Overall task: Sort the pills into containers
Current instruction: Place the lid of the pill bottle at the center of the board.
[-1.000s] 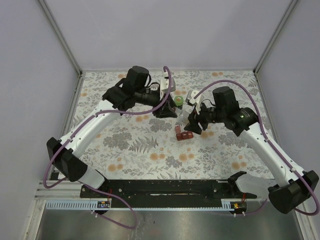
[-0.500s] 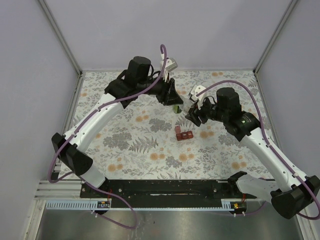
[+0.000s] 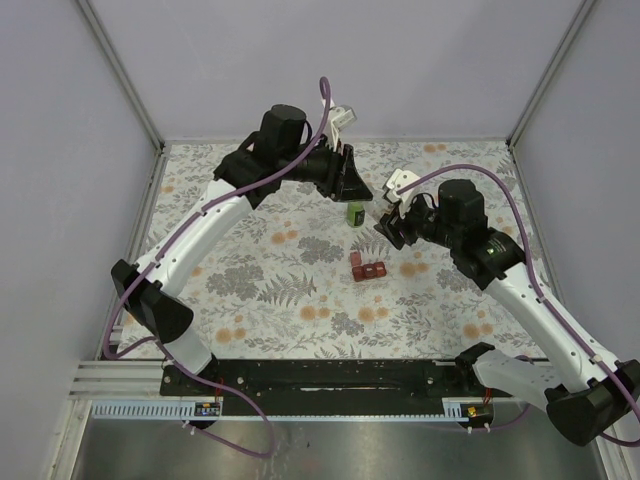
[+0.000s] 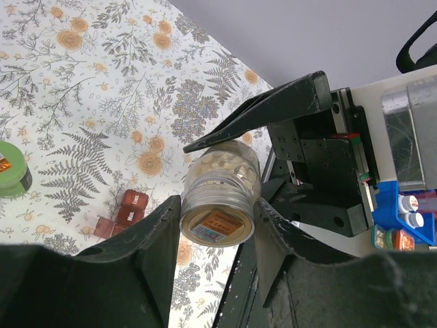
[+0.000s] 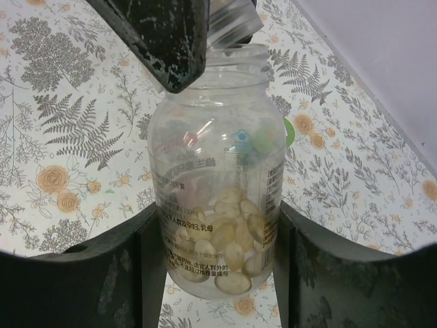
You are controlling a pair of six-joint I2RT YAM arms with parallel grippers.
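My right gripper (image 5: 217, 232) is shut on a pale clear bottle (image 5: 215, 171), held upright with its mouth open. Pale yellowish pills (image 5: 229, 246) lie in its bottom. My left gripper (image 4: 217, 220) is shut on the bottle's cap (image 4: 217, 219), whose orange label faces the camera; the cap (image 5: 235, 20) sits just above the bottle's mouth. In the top view the left gripper (image 3: 352, 188) and right gripper (image 3: 393, 225) meet above the cloth. The green bottle (image 3: 355, 213) stands below them. The dark-red pill box (image 3: 367, 268) lies nearer me, one of its lids open.
The flowered cloth (image 3: 260, 290) covers the table, with grey walls at the back and sides. In the left wrist view the green bottle (image 4: 10, 171) is at the left edge and the pill box (image 4: 123, 212) lies beside my left finger.
My left gripper has risen and moved back off the green bottle, which now shows. My right gripper has moved slightly up and right with the clear bottle.
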